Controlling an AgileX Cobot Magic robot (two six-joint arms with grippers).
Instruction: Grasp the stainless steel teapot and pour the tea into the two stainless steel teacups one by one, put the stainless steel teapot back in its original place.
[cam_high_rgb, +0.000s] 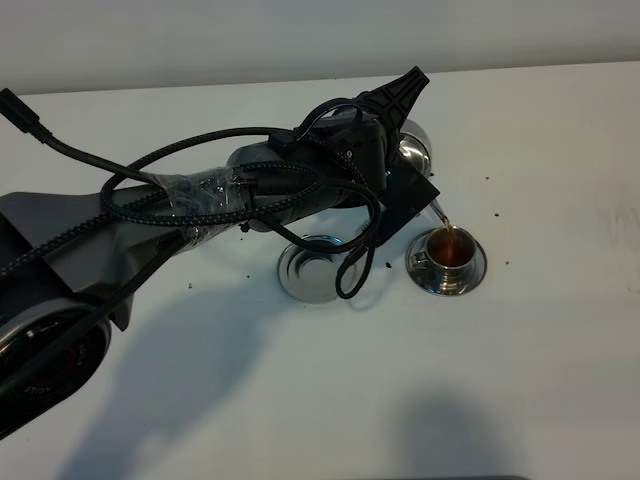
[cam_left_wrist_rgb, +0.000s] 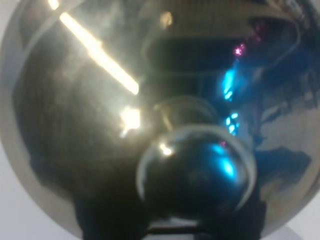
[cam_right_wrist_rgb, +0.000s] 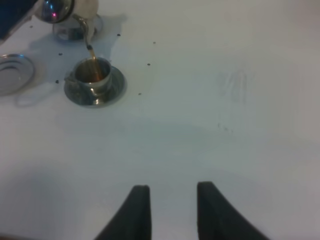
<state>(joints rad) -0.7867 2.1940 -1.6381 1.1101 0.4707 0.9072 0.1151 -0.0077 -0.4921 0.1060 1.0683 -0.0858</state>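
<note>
**Three views, one shared cup**

The exterior high camera looks steeply down on the desk (cam_high_rgb: 560, 380). The left wrist camera sits right against the teapot (cam_left_wrist_rgb: 75, 125), which fills its frame. The right wrist camera looks across the desk from well off, sharing the teacup (cam_high_rgb: 449, 252) with the high view.

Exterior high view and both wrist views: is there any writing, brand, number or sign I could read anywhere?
None. The stainless steel teapot, the teacup being filled, the empty saucer and the left arm show no legible lettering; the teapot carries only blurred reflections.
</note>
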